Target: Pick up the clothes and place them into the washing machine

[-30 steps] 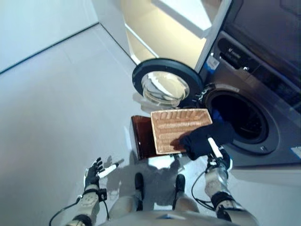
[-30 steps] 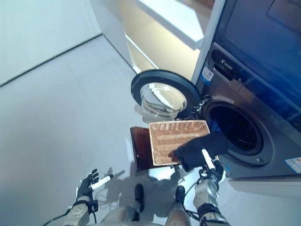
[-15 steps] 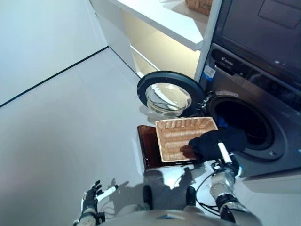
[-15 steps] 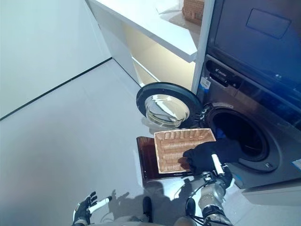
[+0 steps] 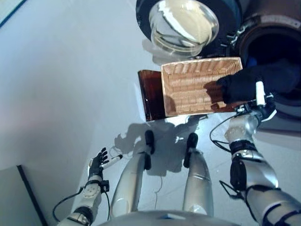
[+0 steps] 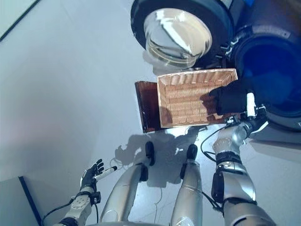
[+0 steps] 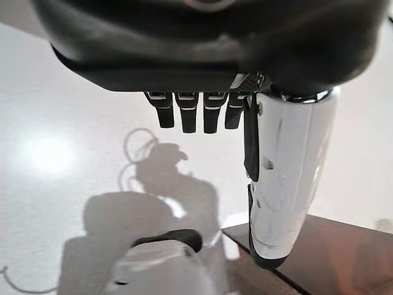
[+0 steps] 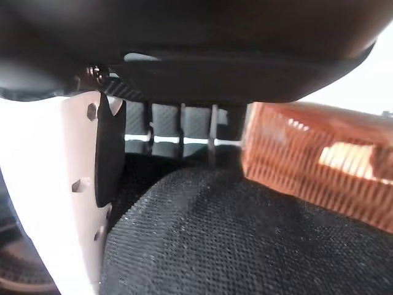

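1. The washing machine [image 5: 282, 56] is occupying the upper right of the frame, with its drum opening showing dark.
2. The round door [image 5: 188, 21] is standing swung open at the top centre of the frame, its glass bowl facing the camera.
3. A woven basket [image 5: 188, 89] is sitting in the centre of the frame, resting on a dark brown stool [image 5: 151, 96] whose surface is showing along the basket's left edge.
4. The basket is lying just beside the drum opening, below the open door.
5. The black garment [image 5: 254, 82] is lying over the right end of the basket and reaching toward the drum opening at the right of the frame.
6. The right hand [image 6: 250, 113] is showing at the right of the frame, directly under the garment, with its white-covered thumb pointing up against the cloth.
7. In the right wrist view the garment [image 8: 245, 246] is filling the space in front of the fingers [image 8: 184, 129]; the fingers are gripping the cloth.
8. The left hand [image 5: 98, 165] is hanging at the lower left of the frame, over the pale floor [image 5: 61, 94], well apart from the basket.
9. Its fingers [image 7: 193, 117] are showing relaxed and apart from the thumb, holding nothing.
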### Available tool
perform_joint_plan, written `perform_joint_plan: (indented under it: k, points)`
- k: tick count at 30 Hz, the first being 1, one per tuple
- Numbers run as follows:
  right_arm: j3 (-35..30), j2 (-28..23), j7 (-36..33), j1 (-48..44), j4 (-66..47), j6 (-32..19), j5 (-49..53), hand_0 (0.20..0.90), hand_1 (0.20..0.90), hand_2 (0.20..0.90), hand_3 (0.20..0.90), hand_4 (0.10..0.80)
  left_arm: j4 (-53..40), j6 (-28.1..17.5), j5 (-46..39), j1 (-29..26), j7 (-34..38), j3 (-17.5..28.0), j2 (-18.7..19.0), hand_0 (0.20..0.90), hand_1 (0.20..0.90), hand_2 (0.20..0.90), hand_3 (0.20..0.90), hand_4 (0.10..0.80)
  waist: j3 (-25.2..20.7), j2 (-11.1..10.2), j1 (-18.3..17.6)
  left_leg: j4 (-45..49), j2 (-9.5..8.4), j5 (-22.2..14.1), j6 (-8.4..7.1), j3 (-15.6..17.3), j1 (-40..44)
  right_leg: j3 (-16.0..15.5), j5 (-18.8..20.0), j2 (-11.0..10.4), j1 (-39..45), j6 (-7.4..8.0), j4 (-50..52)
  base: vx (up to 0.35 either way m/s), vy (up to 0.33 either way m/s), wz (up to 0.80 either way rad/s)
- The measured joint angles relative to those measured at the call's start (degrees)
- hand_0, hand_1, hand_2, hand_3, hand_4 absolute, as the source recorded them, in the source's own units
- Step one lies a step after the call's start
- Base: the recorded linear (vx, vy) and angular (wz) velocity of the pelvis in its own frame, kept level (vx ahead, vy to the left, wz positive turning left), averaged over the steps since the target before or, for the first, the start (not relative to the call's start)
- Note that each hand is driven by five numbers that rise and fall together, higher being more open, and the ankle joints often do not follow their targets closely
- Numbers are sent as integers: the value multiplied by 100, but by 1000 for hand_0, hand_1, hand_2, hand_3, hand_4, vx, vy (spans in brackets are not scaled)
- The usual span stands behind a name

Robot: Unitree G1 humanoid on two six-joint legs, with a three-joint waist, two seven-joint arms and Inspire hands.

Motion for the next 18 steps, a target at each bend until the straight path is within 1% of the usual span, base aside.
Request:
perform_joint_plan:
  k: [1,3,5,9,10,13,14,15,18]
  points:
    - [24,-85,-63,-86,100,-43,50,200,200,200,200,300,-61,1,1,8,0,-14,10,900,900,900,900,800,43,1,13,85,13,-61,-12,5,-48,27,-45,10,-47,-7,78,36,14,-2]
    - [13,-336,-99,-360,128,-97,122,200,200,200,200,300,-209,-57,-1,14,6,-28,21,900,900,900,900,800,42,24,12,246,22,-110,25,60,-305,77,-53,3,-317,-56,191,13,11,-2]
    - [-5,-529,-167,-493,137,-102,138,200,200,200,200,300,-327,-89,1,-4,3,-31,29,900,900,900,900,800,44,43,20,312,25,-120,48,63,-455,85,-29,7,-466,-21,246,0,0,0]
    - [-5,-1007,-264,-718,380,-141,189,200,200,200,200,300,-543,-135,7,-26,0,-39,52,900,900,900,900,800,41,95,132,273,8,-133,50,57,-490,77,-51,-9,-488,-16,240,8,19,4]
    - [-12,-1236,-345,-875,562,-191,190,200,200,200,200,300,-609,-172,4,-31,8,-38,71,900,900,900,900,800,45,152,158,246,-30,-133,51,40,-493,76,-71,-20,-501,-2,256,-8,96,12]
    - [36,-1631,-536,-1132,665,-190,161,200,200,200,200,300,-726,-199,29,-1,14,-43,161,900,900,900,900,800,24,244,210,72,-140,-71,72,58,-504,110,-111,-118,-621,-19,265,-22,82,14]
    - [96,-1967,-632,-1381,804,-191,77,200,200,200,200,300,-862,-211,31,46,76,-48,199,900,900,900,900,800,-52,386,268,-25,-186,9,102,78,-629,149,-86,-146,-777,21,248,-36,38,15]
    - [110,-2119,-692,-1491,816,-191,60,200,200,200,200,300,-912,-234,30,51,112,-43,220,900,900,900,900,800,-69,438,300,-35,-213,38,112,79,-706,179,-60,-163,-873,63,265,-37,39,14]
    - [208,-2454,-760,-1739,934,-172,-23,200,200,200,200,300,-1134,-256,39,132,110,-44,270,900,900,900,900,800,-72,588,366,-136,-271,89,128,81,-795,193,-46,-224,-1003,84,293,-16,31,9]
